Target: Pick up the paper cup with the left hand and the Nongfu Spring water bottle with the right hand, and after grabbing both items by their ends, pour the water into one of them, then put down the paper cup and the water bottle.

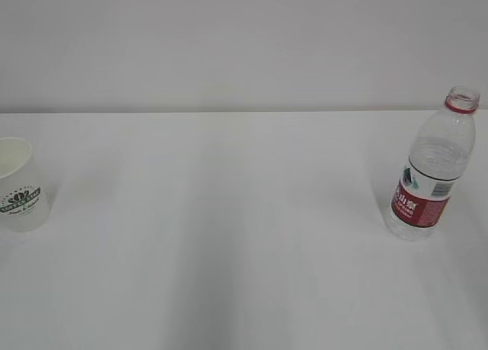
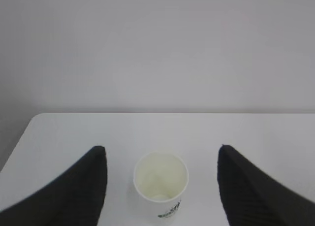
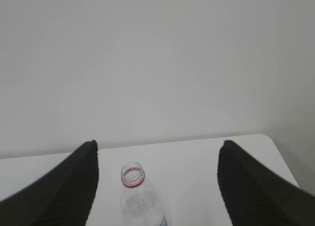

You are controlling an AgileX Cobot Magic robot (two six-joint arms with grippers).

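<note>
Black left tool point(image 2: 162, 159) wide open away from paper cup point(image 2: 161, 184), untouched; right tool point(image 3: 157, 154) likewise away from bottle point(image 3: 140, 199).

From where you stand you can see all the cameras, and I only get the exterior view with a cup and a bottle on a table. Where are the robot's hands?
Observer: The left hand is behind the paper cup, open, still well away from it and not touching.
Operator: Is there anything in the cup?
Observer: Looking into it from the left wrist view, it appears empty.
Operator: And the other hand?
Observer: The right hand is open too, its fingers apart, still well away from the Nongfu Spring water bottle, whose mouth has no cap.
</note>
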